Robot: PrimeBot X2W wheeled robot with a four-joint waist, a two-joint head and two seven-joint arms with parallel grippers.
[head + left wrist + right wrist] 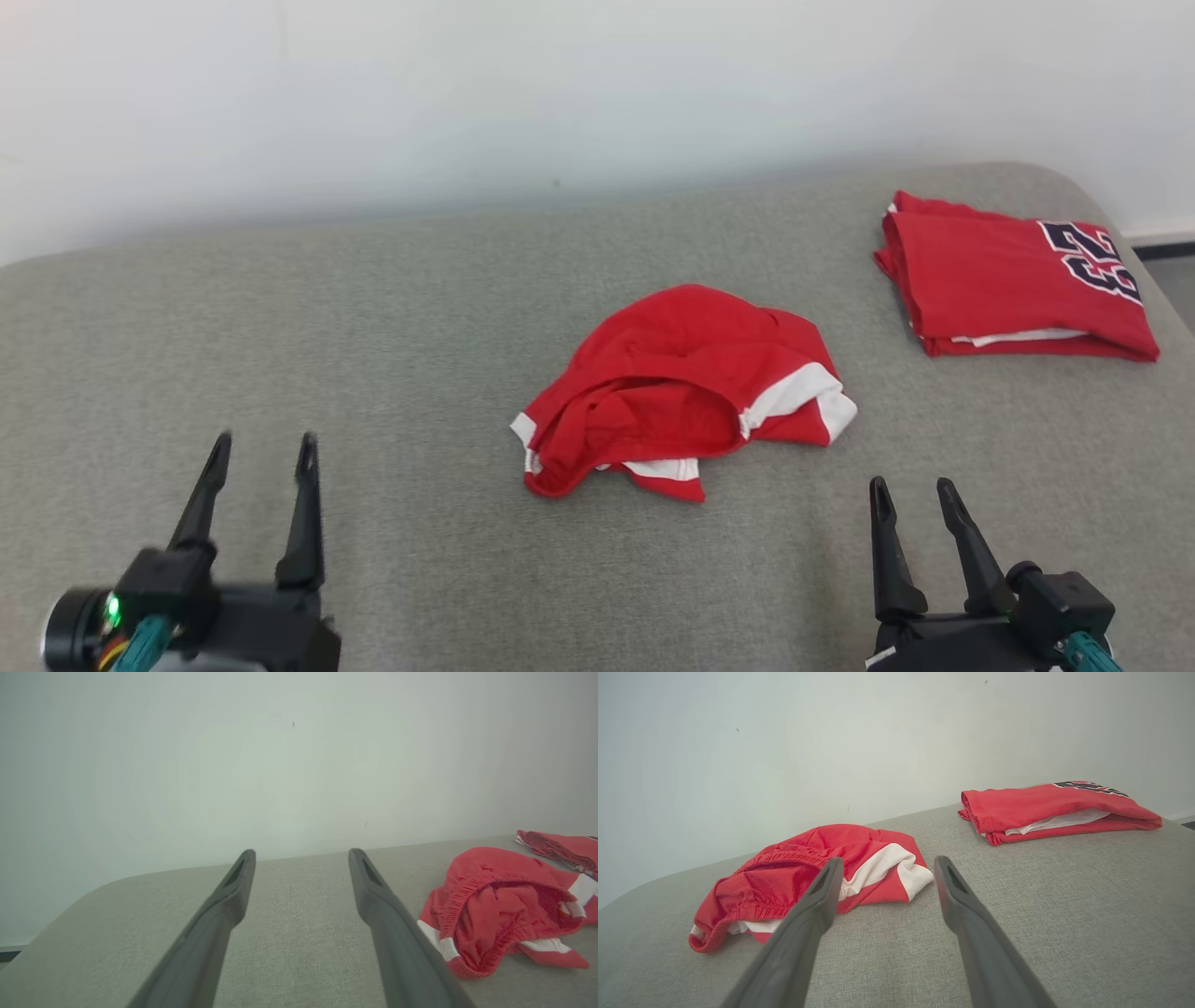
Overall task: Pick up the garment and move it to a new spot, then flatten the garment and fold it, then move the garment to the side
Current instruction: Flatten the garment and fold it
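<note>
Nothing looks done yet: the red garment (681, 383) lies crumpled ahead, between both pairs of fingers. The left fingers (301, 523) and right fingers (887, 551) stand wide apart, empty.

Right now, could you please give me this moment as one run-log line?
left gripper: open, empty | right gripper: open, empty | red shorts: crumpled, centre, untouched | folded red jersey: far right
</note>
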